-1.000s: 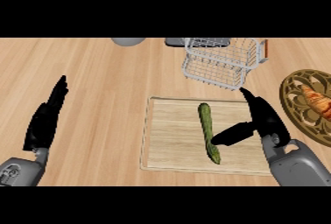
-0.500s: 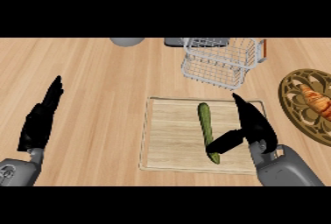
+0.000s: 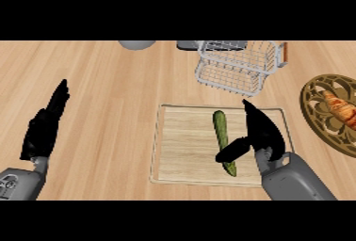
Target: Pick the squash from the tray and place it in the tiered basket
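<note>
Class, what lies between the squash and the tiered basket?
In the head view, only the far edge of the tray and bare counter separate the squash from the tiered basket.

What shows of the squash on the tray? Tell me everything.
The squash is long, slim, dark green and smooth-skinned. It lies flat on the pale wooden tray, about at its middle, running near to far with a slight slant. The right hand is beside it on the right, fingers straight, thumb across its lower part; contact cannot be confirmed.
</note>
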You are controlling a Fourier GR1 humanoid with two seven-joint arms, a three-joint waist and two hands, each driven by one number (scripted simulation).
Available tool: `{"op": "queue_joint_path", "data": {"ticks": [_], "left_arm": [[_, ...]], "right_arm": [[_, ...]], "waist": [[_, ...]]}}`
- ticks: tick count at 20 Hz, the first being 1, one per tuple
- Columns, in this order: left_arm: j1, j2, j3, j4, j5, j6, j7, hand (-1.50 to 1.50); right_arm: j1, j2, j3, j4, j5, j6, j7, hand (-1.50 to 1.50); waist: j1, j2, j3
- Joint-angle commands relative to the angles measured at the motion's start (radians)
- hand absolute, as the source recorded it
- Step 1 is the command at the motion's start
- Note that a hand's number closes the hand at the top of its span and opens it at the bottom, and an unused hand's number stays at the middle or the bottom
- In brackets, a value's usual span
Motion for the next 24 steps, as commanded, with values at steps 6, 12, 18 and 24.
{"op": "queue_joint_path", "data": {"ticks": [6, 12, 18, 24], "left_arm": [[0.006, 0.015, 0.008, -0.074, -0.008, -0.028, 0.079, 0.0], [0.036, -0.018, 0.028, -0.041, -0.025, -0.03, 0.012, 0.0], [-0.012, -0.066, 0.025, 0.003, -0.067, -0.02, 0.03, 0.0], [0.029, -0.049, 0.062, -0.006, -0.08, -0.063, -0.006, 0.0]], "right_arm": [[-0.002, 0.104, -0.03, 0.068, 0.051, 0.019, 0.207, -1.5], [-0.014, 0.128, -0.078, 0.126, 0.069, 0.063, 0.155, -1.5], [-0.01, 0.185, -0.105, 0.169, 0.09, 0.079, 0.113, -1.5], [-0.014, 0.268, -0.14, 0.292, 0.134, 0.035, 0.036, -1.5]], "waist": [[0.002, -0.001, 0.001], [0.005, 0.0, 0.001], [-0.002, 0.002, 0.001], [0.002, 0.002, 0.001]]}}
